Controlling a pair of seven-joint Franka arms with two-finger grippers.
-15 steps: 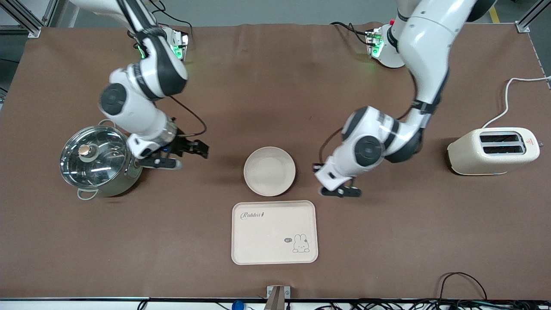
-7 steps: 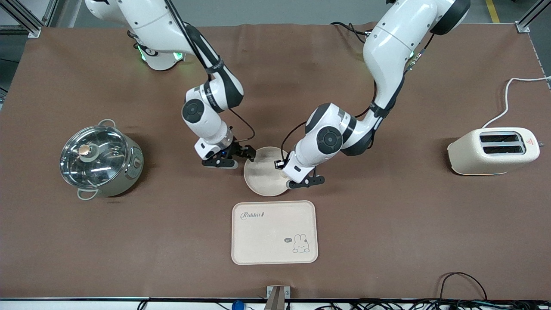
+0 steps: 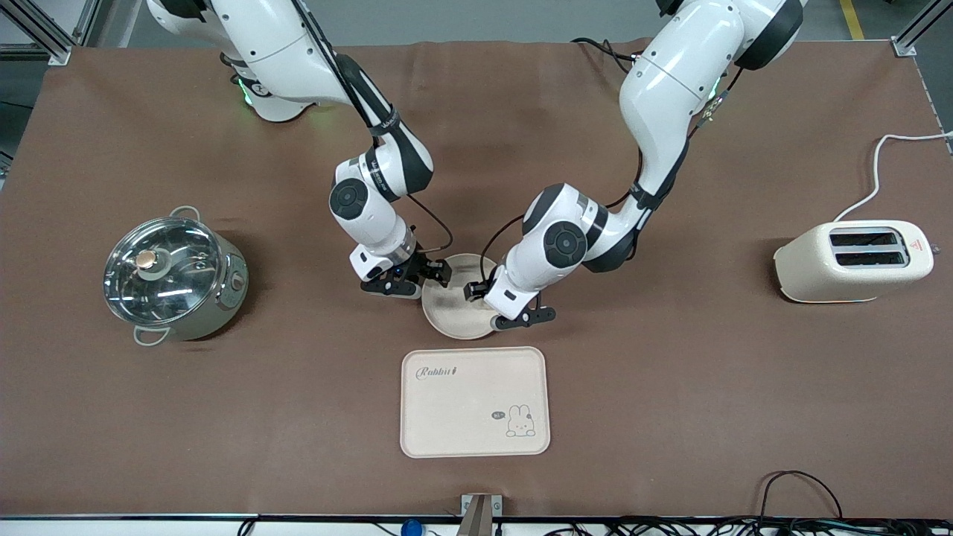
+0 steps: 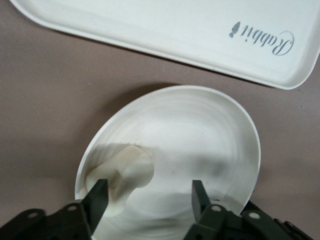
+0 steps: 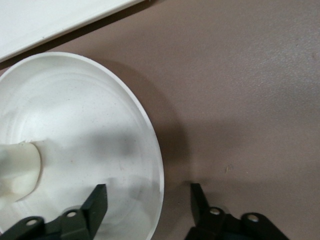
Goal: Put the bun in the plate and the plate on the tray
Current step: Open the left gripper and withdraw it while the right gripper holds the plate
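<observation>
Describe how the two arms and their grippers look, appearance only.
Both arms have glossy white shells with black joint bands and round dark-grey joint caps. A thin black cable loops beside each wrist. The left gripper and right gripper are matte black with flat, squared fingers. Green lights glow at the right arm's base.

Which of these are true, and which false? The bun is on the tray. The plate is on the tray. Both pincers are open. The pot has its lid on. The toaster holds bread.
1. The bun is on the tray. False: it lies in the plate.
2. The plate is on the tray. False: it sits on the table, farther from the front camera than the tray.
3. Both pincers are open. True: the left pincer is over the plate, and the right pincer straddles its rim.
4. The pot has its lid on. True.
5. The toaster holds bread. False: both slots look empty.
</observation>
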